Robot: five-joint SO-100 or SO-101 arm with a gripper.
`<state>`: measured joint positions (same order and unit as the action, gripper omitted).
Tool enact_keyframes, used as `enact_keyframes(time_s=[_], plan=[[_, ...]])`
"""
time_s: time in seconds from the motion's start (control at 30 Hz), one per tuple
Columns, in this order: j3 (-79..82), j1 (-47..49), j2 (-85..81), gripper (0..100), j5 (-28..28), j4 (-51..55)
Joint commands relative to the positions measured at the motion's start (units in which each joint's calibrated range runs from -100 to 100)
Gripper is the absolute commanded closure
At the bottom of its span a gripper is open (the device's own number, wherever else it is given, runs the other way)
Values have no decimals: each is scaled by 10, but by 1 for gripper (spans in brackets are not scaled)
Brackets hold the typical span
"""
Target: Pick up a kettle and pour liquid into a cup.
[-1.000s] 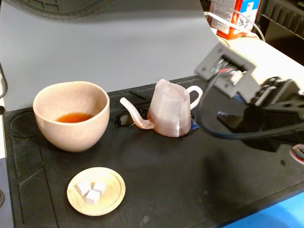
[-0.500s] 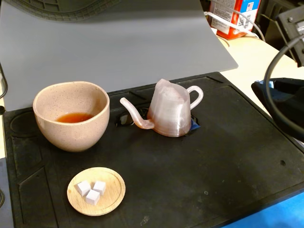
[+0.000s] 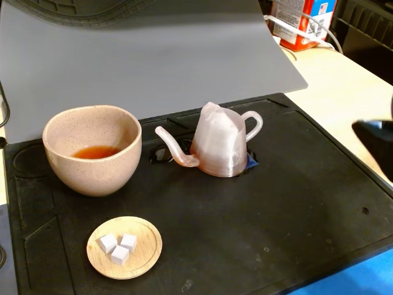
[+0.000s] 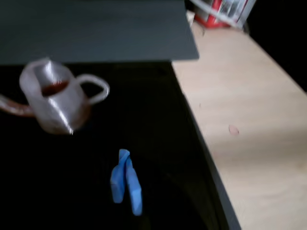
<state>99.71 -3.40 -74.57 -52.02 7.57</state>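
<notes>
While kettle [image 3: 218, 146] stands beside cup [image 3: 92, 149], end effector [image 4: 125, 184] fingertips together, empty.

kettle [image 3: 218, 144] upright on mat [image 3: 295, 215] | spout toward cup [image 3: 92, 150] | liquid [image 3: 95, 152] in cup

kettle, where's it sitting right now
In the fixed view the kettle stands upright mid-mat, right of the cup, spout toward it, apart from it.

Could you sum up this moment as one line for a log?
translucent pink ridged kettle: upright on black mat, unheld | speckled beige cup: holds reddish-brown liquid | gripper: blue-tipped, apart from kettle
</notes>
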Motion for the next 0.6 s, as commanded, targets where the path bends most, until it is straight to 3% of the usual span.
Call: enact_keyframes(time_s=[0.0,0.2,0.37,0.4,0.57], plan=[[1,2,-84,99,-1,154],[2,2,-154,99,-2,342],[2,2,-165,99,-1,420],[2,2,-165,99,-1,481],[2,2,-165,99,-1,539]])
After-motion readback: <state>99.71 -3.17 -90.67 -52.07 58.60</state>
